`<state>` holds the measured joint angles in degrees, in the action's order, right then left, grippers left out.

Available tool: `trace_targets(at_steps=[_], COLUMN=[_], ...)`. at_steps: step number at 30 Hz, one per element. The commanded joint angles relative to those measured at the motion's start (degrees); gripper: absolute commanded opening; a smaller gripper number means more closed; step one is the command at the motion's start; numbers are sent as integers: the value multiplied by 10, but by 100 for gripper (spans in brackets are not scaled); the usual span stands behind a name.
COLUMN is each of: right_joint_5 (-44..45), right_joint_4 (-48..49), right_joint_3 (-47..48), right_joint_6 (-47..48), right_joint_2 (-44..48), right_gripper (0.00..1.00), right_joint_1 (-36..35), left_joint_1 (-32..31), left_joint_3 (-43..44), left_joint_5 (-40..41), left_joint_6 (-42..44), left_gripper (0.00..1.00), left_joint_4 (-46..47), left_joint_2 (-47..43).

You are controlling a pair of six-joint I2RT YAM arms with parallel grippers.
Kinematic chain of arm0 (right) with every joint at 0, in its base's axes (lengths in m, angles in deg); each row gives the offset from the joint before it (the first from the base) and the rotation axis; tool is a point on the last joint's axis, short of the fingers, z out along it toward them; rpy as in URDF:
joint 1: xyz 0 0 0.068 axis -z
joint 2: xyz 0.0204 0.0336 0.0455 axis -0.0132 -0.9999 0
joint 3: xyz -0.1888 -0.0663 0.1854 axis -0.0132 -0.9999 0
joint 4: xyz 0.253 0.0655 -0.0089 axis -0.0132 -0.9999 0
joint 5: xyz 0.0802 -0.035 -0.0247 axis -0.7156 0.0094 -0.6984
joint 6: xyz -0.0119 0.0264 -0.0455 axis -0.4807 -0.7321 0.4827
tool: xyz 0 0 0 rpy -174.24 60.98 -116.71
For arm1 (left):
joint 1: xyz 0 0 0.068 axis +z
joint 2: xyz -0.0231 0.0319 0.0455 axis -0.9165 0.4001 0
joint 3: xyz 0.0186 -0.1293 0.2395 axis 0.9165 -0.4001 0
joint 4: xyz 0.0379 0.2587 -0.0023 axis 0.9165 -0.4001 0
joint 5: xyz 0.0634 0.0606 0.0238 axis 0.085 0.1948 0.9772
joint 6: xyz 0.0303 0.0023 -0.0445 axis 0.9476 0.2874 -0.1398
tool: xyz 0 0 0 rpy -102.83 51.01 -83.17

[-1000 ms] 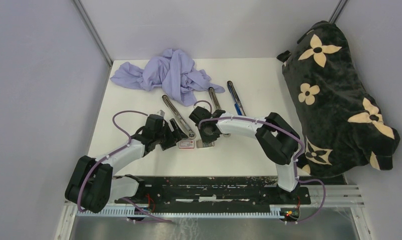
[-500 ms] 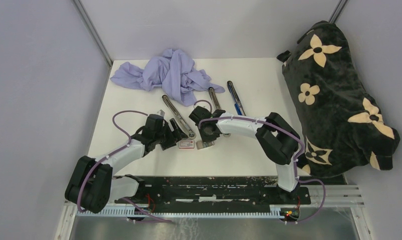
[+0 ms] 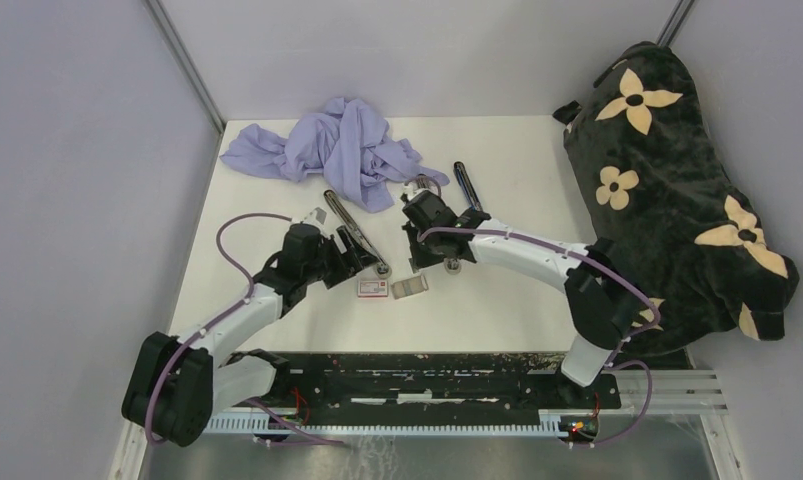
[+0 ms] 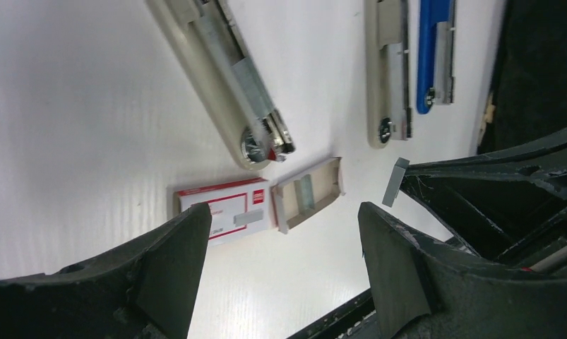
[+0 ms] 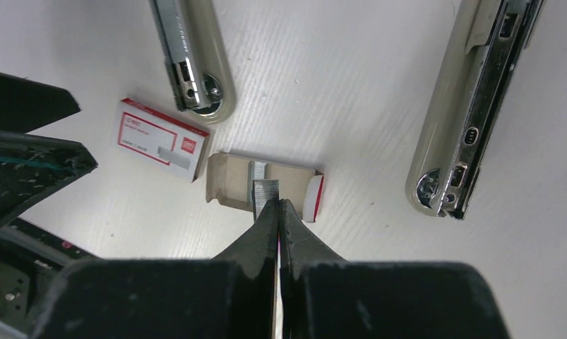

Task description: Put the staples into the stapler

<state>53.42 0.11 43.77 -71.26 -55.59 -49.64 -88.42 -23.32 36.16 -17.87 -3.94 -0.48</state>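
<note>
Right wrist view: the right hand [image 5: 275, 206], now clamped shut on a silvery-grey strip of staples [image 5: 265, 189], has lifted it from the small cardboard tray [image 5: 224, 185] on the white bench [image 5: 337, 85], leaving loading into the open beige stapler [image 5: 190, 60] next, left hand [image 4: 284, 212] spread wide nearby.

White arm links [image 3: 239, 315], black joints [image 3: 602, 300], purple cables [image 3: 239, 222], black wedge-fingered left hand [image 4: 282, 212] and right hand [image 5: 277, 203]
</note>
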Motion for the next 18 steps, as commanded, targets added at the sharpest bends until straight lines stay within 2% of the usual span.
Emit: trace_targets(at_steps=[1, 10, 18], right_joint_5=[-68, -220, -318], right_joint_4=[92, 258, 409], right_joint_3=[-27, -79, -99], right_joint_6=[29, 27, -58], right_joint_2=[67, 150, 180], right_gripper=[1, 1, 1], right_joint_1=[23, 87, 120], left_joint_1=[2, 8, 8], left_joint_3=[21, 25, 45], left_joint_5=[-33, -103, -169], left_joint_6=[-8, 6, 0], left_gripper=[84, 83, 81], left_joint_4=[74, 198, 298], left_joint_2=[-38, -93, -96])
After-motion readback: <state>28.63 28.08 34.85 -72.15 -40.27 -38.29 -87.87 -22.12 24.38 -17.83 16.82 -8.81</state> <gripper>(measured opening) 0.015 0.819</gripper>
